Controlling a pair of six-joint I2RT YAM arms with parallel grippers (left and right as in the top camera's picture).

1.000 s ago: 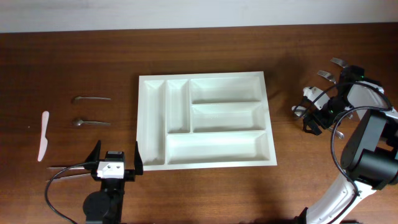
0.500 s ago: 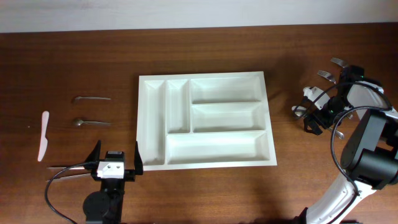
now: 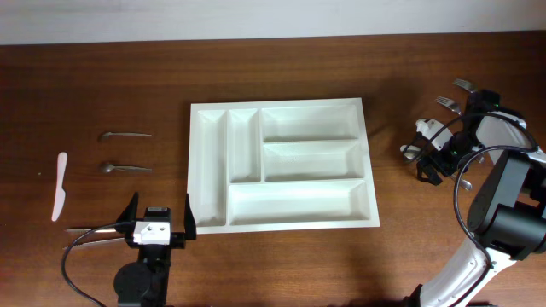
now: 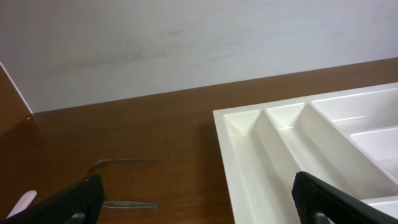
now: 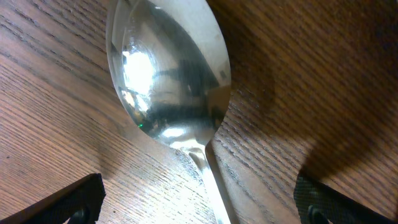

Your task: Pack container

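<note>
The right gripper (image 5: 202,202) has its two fingers spread wide apart. It points down at the brown table (image 3: 102,77). A shiny metal spoon (image 5: 168,81) lies on the wood right under it, and its thin handle runs down between the two black fingertips. I cannot tell if the fingers touch the spoon. From above, the right gripper (image 3: 424,153) sits at the right side of the table. Two metal forks (image 3: 444,103) (image 3: 463,84) lie just past it, toward the far edge.

The left gripper (image 3: 159,211) has its fingers far apart too, with nothing between them. It sits near the front edge of the table, just beside the front left corner of the container (image 3: 299,200).

The container is a big white tray. It lies flat in the middle of the table, between the two arms, and all five of its boxes show bare white floors. In the left wrist view the container (image 4: 292,143) fills the right side.

Left of it, well apart, two metal pieces (image 3: 125,135) (image 3: 126,168) lie one behind the other. A white plastic knife (image 3: 60,185) lies further left.
</note>
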